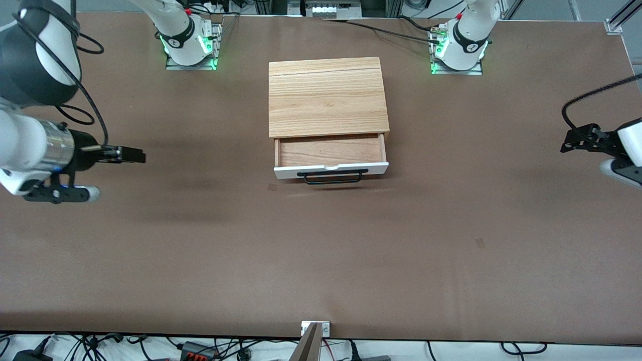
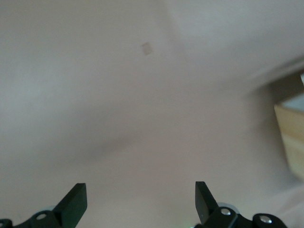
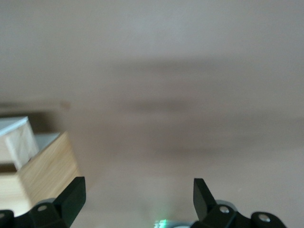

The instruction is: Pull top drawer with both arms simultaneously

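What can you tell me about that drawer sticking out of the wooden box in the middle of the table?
The top drawer is shallow and wide, with a white front, a small notch in its top edge and a long black bar handle. Its inside looks like reddish-brown wood and holds nothing visible. It stands partly pulled out of the light-wood cabinet, toward the front camera. Nothing touches it: both grippers hang open near the table's ends.

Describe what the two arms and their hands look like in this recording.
Both arms are white with black joint sections. The right arm has a silver wrist band and a black cable looping along it, ending in a black two-finger right hand. The left hand is black too, with a black cable arching above. Both bases glow green. Fingertips are flat, black and wedge-shaped.
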Controlling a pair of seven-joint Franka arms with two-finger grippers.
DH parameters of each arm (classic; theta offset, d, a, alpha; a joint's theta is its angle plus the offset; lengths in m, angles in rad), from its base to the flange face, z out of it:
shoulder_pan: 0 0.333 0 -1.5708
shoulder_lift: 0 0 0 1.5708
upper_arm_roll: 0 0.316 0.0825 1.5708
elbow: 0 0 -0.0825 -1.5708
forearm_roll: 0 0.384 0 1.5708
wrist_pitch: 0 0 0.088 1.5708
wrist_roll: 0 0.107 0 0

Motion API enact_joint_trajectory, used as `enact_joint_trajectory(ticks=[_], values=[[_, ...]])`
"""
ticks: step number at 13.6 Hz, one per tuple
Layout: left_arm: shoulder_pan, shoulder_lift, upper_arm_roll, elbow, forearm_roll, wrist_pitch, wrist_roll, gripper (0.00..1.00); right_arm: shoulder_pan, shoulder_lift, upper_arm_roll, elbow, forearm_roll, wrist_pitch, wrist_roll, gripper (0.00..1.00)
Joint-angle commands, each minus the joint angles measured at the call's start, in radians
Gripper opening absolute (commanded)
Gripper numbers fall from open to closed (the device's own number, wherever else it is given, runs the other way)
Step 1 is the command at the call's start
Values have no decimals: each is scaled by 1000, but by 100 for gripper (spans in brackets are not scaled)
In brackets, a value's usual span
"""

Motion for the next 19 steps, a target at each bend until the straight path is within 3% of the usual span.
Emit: enact_joint_trajectory(ticks=[1, 5, 8, 11, 16, 19], values=[[-22, -8, -22, 40, 55, -42, -254, 100, -91, -94, 41, -125, -35, 167, 4, 100], [-8, -36, -62, 39, 92, -70, -276, 100, -195, -142, 79, -171, -41, 212, -56, 100], [-13, -36, -67, 40, 51, -70, -287, 100, -186, -209, 79, -246, -108, 232, -88, 100], [-31, -33, -131, 42, 46, -67, -292, 100, -177, -229, 81, -263, -112, 186, -67, 100], [12, -31, -126, 42, 22, -69, -276, 100, -175, -432, 81, -590, -112, 351, -68, 100], [-5, -36, -105, 39, -23, -60, -275, 100, -174, -450, 82, -612, -116, 353, -84, 100]])
